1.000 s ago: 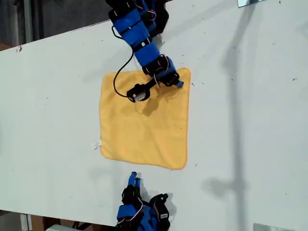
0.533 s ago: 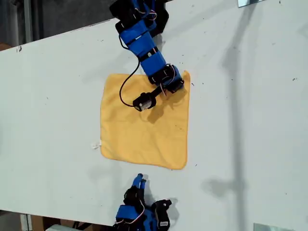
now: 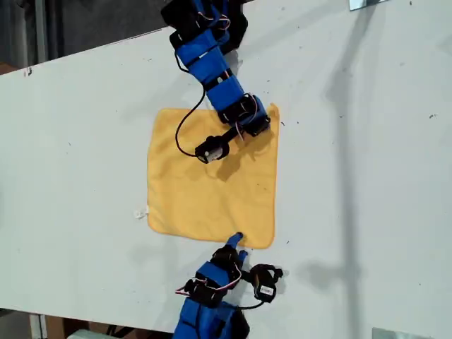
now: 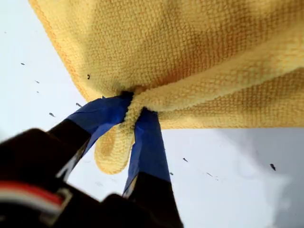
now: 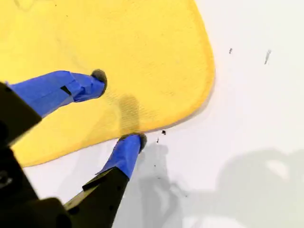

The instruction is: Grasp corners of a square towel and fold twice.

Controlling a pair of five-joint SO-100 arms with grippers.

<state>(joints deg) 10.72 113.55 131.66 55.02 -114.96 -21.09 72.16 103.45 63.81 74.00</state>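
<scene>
My first gripper (image 4: 134, 111) had its blue-taped fingers (image 4: 149, 142) pinched tight on a bunched fold of the towel (image 3: 212, 176), right at one of the corners (image 3: 272, 113), w/ a loop of hem hanging between the jaws. In the exterior view that grip sat at approx 1 o'clock on the cloth, arm reaching in from 12.

My second gripper (image 5: 118, 111) stood apart, nothing held: one finger (image 5: 71, 88) over the yellow pile, the other (image 5: 127, 151) at the hem on the white table (image 3: 367, 176), straddling the edge near another rounded corner (image 5: 202, 76). Whether the tips touched the cloth I couldn't tell.

Exterior view: second gripper (image 3: 236, 241) at about 6 o'clock of the towel, which lay mostly flat mid-table; a small white tag (image 3: 140, 212) showed at its 8 o'clock edge.
</scene>
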